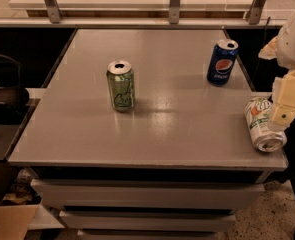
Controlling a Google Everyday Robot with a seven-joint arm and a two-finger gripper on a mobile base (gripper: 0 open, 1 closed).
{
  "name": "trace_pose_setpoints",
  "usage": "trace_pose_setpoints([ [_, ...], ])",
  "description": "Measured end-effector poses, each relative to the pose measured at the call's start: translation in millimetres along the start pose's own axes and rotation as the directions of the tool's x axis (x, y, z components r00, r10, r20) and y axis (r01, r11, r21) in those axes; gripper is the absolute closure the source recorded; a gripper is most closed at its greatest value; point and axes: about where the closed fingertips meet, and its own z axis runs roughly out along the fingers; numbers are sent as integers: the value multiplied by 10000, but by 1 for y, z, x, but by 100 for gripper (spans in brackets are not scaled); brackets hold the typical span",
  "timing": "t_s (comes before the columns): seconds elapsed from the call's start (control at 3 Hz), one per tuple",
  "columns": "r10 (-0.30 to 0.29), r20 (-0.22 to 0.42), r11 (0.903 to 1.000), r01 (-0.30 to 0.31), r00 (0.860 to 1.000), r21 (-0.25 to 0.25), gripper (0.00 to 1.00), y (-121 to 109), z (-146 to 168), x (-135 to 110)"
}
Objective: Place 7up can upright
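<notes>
The 7up can is white and silver with green lettering and an orange-red spot. It is lying on its side at the table's right front corner, with its silver top facing down towards the camera. My gripper reaches in from the right edge of the view. Its cream fingers are open near the can's right side. I cannot tell whether the can touches the table.
A green can stands upright at the table's middle left. A blue Pepsi can stands upright at the back right. A railing runs behind the table. Drawers sit below its front edge. A dark chair is at the left.
</notes>
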Motion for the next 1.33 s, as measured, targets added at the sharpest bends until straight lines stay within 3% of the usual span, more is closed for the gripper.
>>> trace_pose_setpoints([
  [0.67,299,18,9995,-300,9995,34,0,-5,3,-1],
  [1.0,1237,122,9922,-1239,9922,132,0,-12,5,-1],
  [1.33,2685,189,9625,-2690,9631,353,0,-13,7,0],
])
